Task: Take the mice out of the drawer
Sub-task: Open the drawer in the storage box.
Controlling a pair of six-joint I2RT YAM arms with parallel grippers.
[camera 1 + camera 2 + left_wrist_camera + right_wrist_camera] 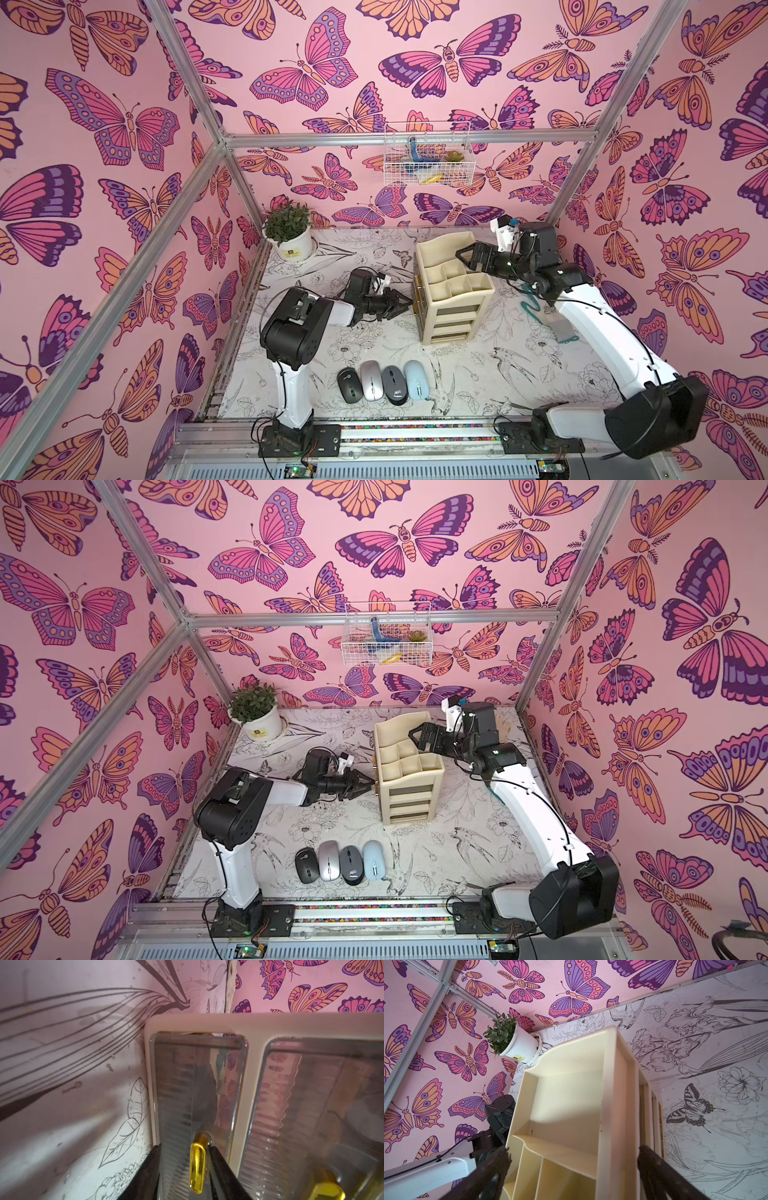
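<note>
Where the mice are: four mice (351, 864) lie side by side in a tight row on the table (498, 374), well apart from the cream organizer (453, 291), on its side toward the arm bases.
Row order: black mouse (349, 385) sits furthest out on the left arm's side, then silver mouse (371, 380), dark grey mouse (394, 384) with a white logo, and pale blue mouse (417, 379).
Drawer: a clear drawer (182, 1095) with a gold handle (197, 1167) sits in the organizer's face toward the left arm, front pretty much flush with the cream frame. A dark shape shows through it, too blurry to name.
Left gripper: the left gripper (408, 302) is right up at that face, jaws narrowed around the gold handle. In the left wrist view one finger sits against the handle and the other shows a gap, so whether it's really clamped can't be told.
Right gripper: the right gripper (464, 261) is over the organizer's top compartments, at the end away from the arm bases, jaws spread wide and holding nothing. Contact with the organizer isn't clear.
Potted plant: the potted plant (289, 235) stands in the table's far corner, beyond the organizer on the left arm's side.
Wire basket: the wire basket (428, 153) hangs on the back wall, above and behind the organizer.
</note>
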